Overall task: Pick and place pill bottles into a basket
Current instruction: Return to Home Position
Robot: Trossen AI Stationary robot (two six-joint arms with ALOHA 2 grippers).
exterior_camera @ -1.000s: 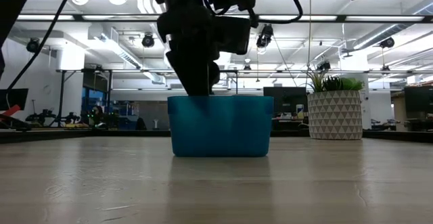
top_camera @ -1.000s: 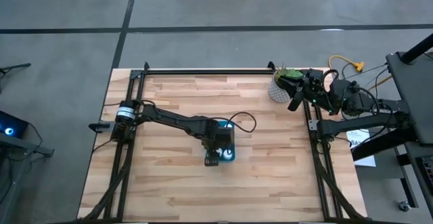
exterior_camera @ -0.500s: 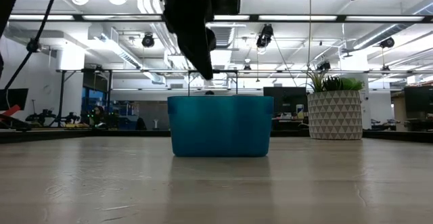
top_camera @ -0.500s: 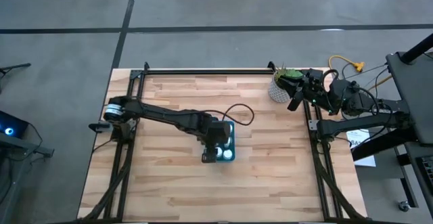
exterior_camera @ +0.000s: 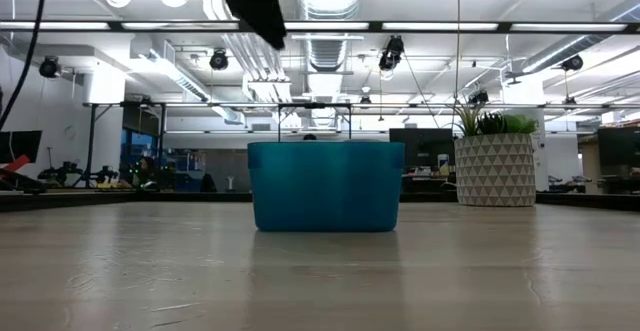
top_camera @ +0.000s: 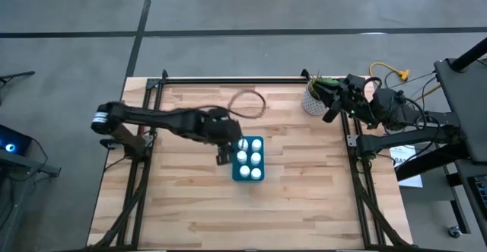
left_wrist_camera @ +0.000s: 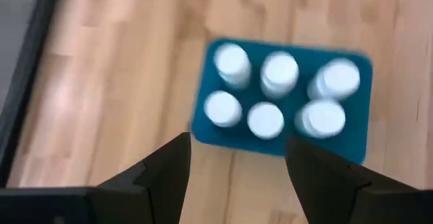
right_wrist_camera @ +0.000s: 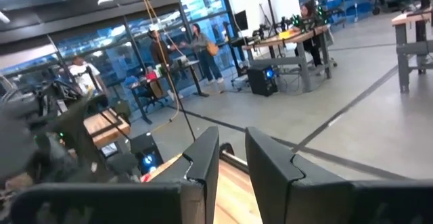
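Six white-capped pill bottles [left_wrist_camera: 265, 119] stand in two rows inside the teal basket [top_camera: 249, 160] at mid-table. The left gripper [top_camera: 223, 154] hovers just beside the basket's left edge, fingers spread and empty. The right gripper [top_camera: 329, 116] (fingers nearly together, holding nothing) waits near a potted plant [top_camera: 315, 97].

Low view: basket [exterior_camera: 325, 186] wall hides the pill bottles [top_camera: 249, 159] entirely; no caps visible above the rim. Left gripper [exterior_camera: 255, 6] cut off by the top edge, only a dark tip shows. Left wrist view: the bottles on one side of the basket are motion-blurred, cap edges smeared. Right wrist view: people [right_wrist_camera: 196, 48] in the room beyond are clear enough to tell details such as clothing.
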